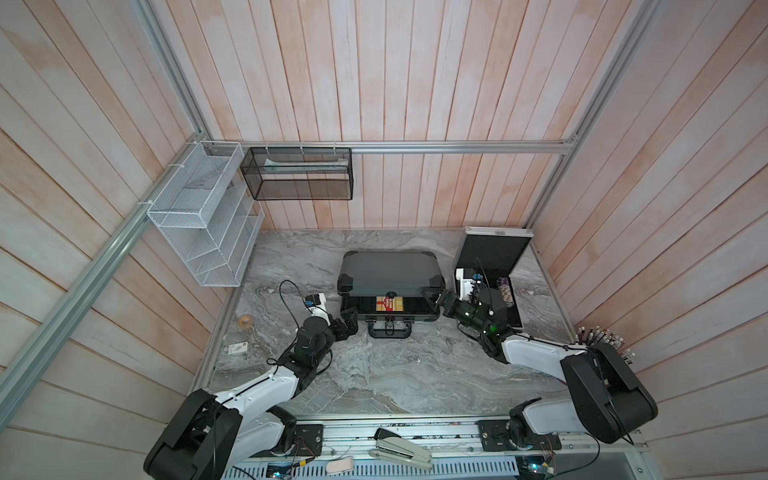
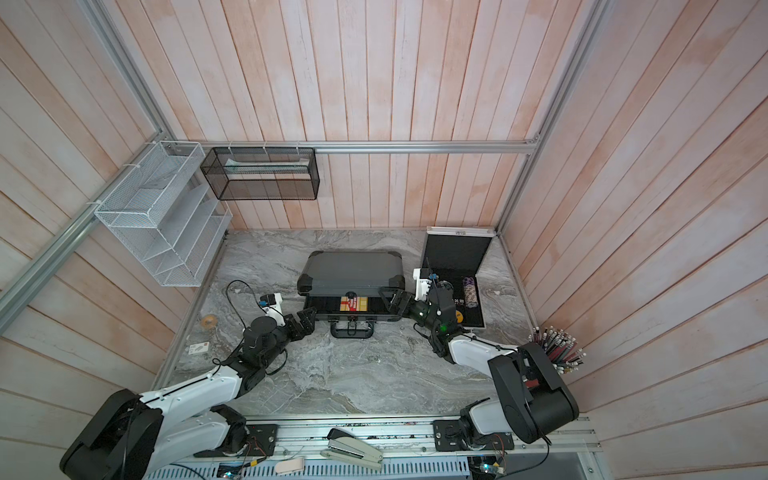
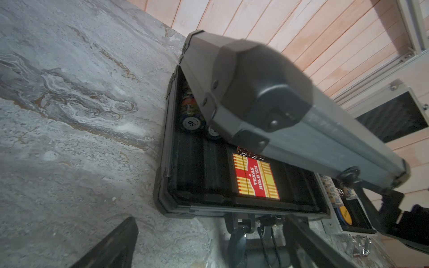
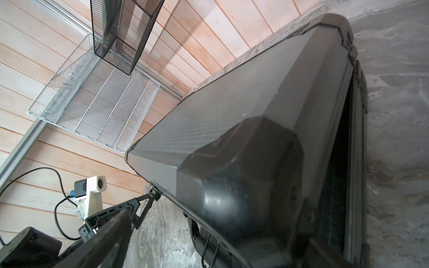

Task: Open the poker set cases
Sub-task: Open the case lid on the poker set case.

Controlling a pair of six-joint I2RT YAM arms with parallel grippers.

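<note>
The larger dark grey poker set case lies mid-table with its lid partly raised. Its black-lined base shows a red and yellow card deck and chips. My right gripper is open, with the lid's front right corner between its fingers. My left gripper is open beside the base's front left corner and holds nothing. The smaller silver case stands open at the back right, its lid upright.
A white mesh basket hangs on the left wall and a black mesh basket on the back wall. A tape roll and a small card lie at the table's left edge. Pens stand at the right, and a stapler lies on the front rail.
</note>
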